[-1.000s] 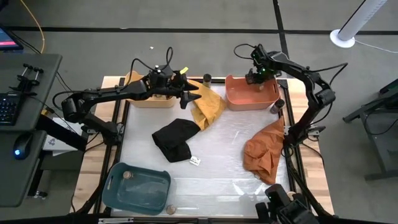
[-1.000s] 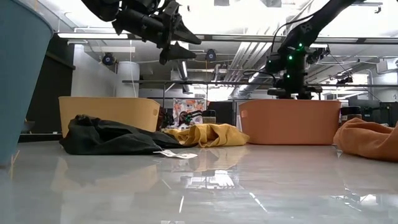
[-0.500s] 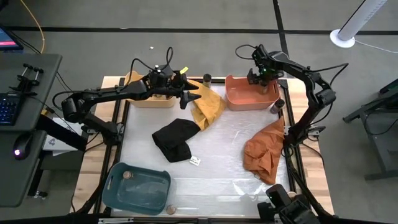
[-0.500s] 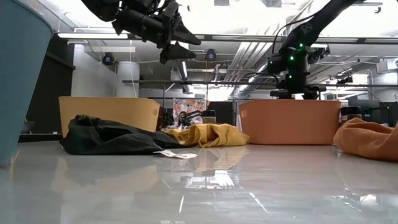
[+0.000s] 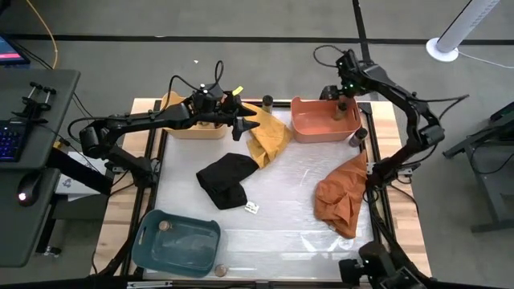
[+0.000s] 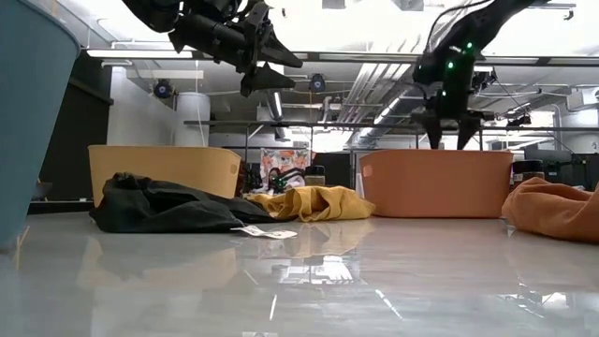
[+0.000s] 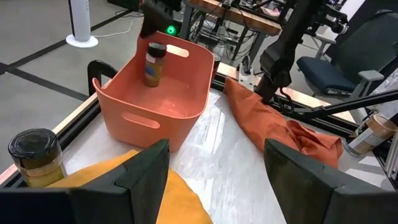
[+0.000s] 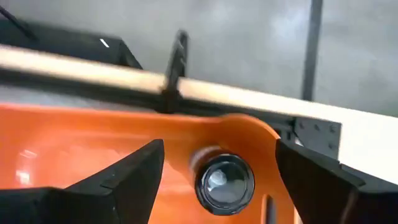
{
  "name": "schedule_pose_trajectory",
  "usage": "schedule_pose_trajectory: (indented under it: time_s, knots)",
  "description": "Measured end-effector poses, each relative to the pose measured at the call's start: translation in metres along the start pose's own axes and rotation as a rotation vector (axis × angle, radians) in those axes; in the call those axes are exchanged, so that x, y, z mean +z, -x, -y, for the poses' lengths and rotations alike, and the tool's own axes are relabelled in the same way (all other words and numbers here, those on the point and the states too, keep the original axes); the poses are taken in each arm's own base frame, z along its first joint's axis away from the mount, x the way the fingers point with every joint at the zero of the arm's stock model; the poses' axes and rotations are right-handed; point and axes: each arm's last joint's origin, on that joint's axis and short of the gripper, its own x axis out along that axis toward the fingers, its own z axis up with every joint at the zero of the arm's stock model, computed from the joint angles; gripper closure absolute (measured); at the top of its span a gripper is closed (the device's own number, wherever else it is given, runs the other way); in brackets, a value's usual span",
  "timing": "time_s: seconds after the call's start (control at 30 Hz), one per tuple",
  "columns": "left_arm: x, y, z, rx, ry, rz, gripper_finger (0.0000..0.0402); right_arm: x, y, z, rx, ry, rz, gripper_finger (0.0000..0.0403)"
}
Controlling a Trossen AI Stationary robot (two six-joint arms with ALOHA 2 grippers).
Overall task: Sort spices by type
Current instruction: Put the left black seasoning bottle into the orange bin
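A spice jar (image 5: 343,107) with a dark top stands upright inside the orange bin (image 5: 309,128), near its far right corner; in the left wrist view this jar (image 7: 154,63) shows yellow-brown contents. My right gripper (image 5: 344,87) hangs open just above it, fingers pointing down, clear of the bin rim in the low view (image 6: 449,126). The right wrist view looks straight down on the jar top (image 8: 224,180) between the spread fingers. My left gripper (image 5: 246,122) waits open in the air over the yellow cloth (image 5: 269,138). Another black-topped jar (image 5: 267,101) stands by the table's far edge.
A yellow bin (image 5: 193,127) sits under the left arm at the far left. A blue bin (image 5: 178,241) at the near left holds one jar (image 5: 165,226). More jars stand right of the orange bin (image 5: 359,136) and at the near edge (image 5: 220,271). A black cloth (image 5: 227,180) and an orange cloth (image 5: 341,197) lie mid-table.
My right gripper has risen out of the orange bin and drifted a little toward the table's far right corner. The jar stays standing in the bin below it.
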Motion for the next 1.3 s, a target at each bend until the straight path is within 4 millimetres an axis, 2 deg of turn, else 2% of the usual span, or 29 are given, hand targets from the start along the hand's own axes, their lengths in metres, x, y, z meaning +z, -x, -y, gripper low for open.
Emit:
schedule_pose_trajectory:
  time_s: [0.1,0.23,0.33,0.47,0.57,0.67,0.87,0.97,1.3]
  knots:
    - [0.000,0.000,0.000,0.000,0.003,0.000,0.0156,0.006,0.012,-0.005,0.128,-0.051,0.090,0.0099]
    - [0.000,0.000,0.000,-0.001,0.037,0.001,0.0156,0.020,0.019,-0.033,0.409,-0.079,0.224,0.0099]
    - [0.000,0.000,0.000,-0.001,0.066,0.001,0.0156,0.026,0.016,-0.068,0.540,-0.077,0.307,0.0099]
    - [0.003,0.000,0.001,-0.019,0.108,0.025,0.0156,0.022,-0.002,-0.122,0.694,-0.023,0.314,0.0104]
    - [0.011,0.002,0.004,-0.100,0.160,0.086,0.0156,0.017,-0.016,-0.159,0.702,0.050,0.295,0.0112]
    - [0.023,0.009,0.009,-0.168,0.172,0.177,0.0156,0.020,-0.022,-0.186,0.666,0.118,0.328,0.0117]
    - [0.036,0.024,0.016,-0.197,0.157,0.251,0.0156,0.029,-0.035,-0.209,0.511,0.196,0.375,0.0119]
    - [0.038,0.029,0.018,-0.200,0.152,0.262,0.0156,0.033,-0.039,-0.217,0.499,0.222,0.391,0.0119]
    - [0.038,0.030,0.018,-0.200,0.153,0.263,0.0156,0.014,-0.061,-0.242,0.477,0.315,0.347,0.0119]
